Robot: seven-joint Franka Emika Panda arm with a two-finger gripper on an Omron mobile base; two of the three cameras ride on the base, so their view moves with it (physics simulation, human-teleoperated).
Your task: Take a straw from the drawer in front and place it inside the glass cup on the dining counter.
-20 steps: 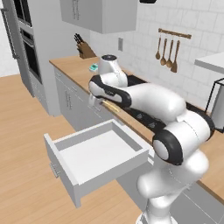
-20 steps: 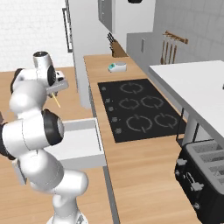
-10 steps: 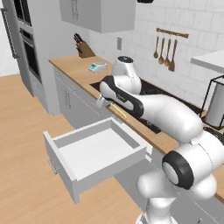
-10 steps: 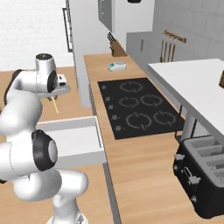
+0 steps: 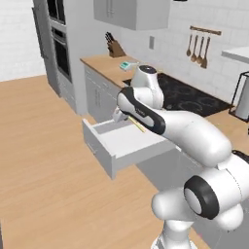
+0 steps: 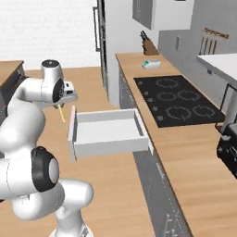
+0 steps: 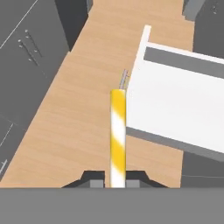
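My gripper [image 7: 117, 180] is shut on the straw [image 7: 117, 135], which in the hand view is striped yellow and white and sticks straight out from between the dark fingertips [image 7: 94, 179]. In the right base view the gripper [image 6: 62, 99] hangs over the floor just left of the open drawer [image 6: 109, 132], with the straw [image 6: 61, 113] pointing down. From the left the straw [image 5: 136, 124] slants below the gripper [image 5: 122, 115], above the drawer [image 5: 121, 143]. The drawer's white inside [image 7: 175, 100] is bare. The glass cup is out of view, but the edge of the dining counter shows at the top left of the right base view.
Behind the drawer runs the wood worktop with the black hob [image 6: 178, 99], a knife block [image 5: 115, 48] and a toaster [image 6: 229, 143]. A tall oven unit [image 5: 58, 44] stands at the far left. Grey cabinet doors [image 7: 26, 57] flank the wood floor [image 5: 44, 146].
The whole picture has shifted in both base views, so the base has moved. The arm has stayed stretched out with the straw held, its hand now left of the drawer front.
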